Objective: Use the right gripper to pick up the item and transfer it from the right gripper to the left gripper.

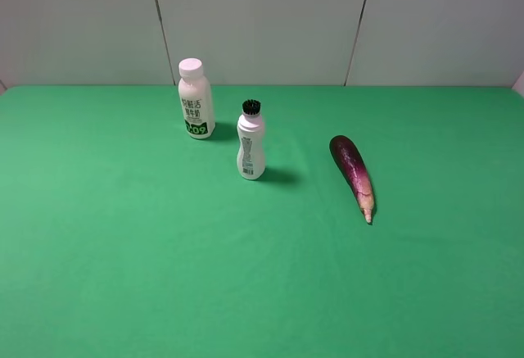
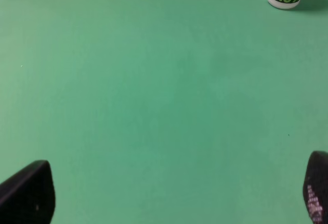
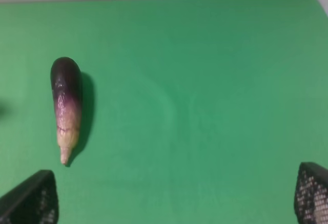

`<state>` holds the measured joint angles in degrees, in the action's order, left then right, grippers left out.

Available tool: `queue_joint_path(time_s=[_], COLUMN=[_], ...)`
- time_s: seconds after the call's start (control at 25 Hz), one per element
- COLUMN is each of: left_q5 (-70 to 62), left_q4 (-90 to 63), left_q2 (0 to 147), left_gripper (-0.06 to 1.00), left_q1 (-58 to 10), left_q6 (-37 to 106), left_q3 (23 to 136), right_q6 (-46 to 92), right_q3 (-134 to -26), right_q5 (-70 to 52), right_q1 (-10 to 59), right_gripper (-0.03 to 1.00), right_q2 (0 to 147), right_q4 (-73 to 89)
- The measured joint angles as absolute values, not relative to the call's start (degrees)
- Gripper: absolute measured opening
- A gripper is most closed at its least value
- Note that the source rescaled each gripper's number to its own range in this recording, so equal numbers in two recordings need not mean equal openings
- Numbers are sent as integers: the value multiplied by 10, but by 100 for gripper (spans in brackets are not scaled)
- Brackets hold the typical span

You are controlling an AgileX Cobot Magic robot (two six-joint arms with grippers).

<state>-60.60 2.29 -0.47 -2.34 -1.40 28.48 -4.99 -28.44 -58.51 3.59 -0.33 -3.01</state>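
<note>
Currently pre-grasp. Right gripper (image 3: 171, 198) jaws spread wide, empty; eggplant (image 3: 66, 108) lies flat ahead of them, off toward one jaw, untouched. Left gripper (image 2: 172, 192) jaws equally wide, empty. Next: centre right jaws over eggplant, descend, close.

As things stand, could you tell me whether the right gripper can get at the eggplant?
Probably yes: the right gripper is open, and the eggplant lies flat on the green table ahead of it, with nothing between.
</note>
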Motion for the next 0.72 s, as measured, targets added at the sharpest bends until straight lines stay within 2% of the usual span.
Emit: queue_joint_path(time_s=[0.72], left_q5=[-606], left_q4=[23], left_q2=[-5], left_gripper=[93], left_q1=[-23], left_q6=[-14], left_q3=[285], right_q6=[-50], right_q3=[-284], right_q5=[-585], right_q1=[36], right_gripper=[100], right_q2=[-3], right_q4=[-28])
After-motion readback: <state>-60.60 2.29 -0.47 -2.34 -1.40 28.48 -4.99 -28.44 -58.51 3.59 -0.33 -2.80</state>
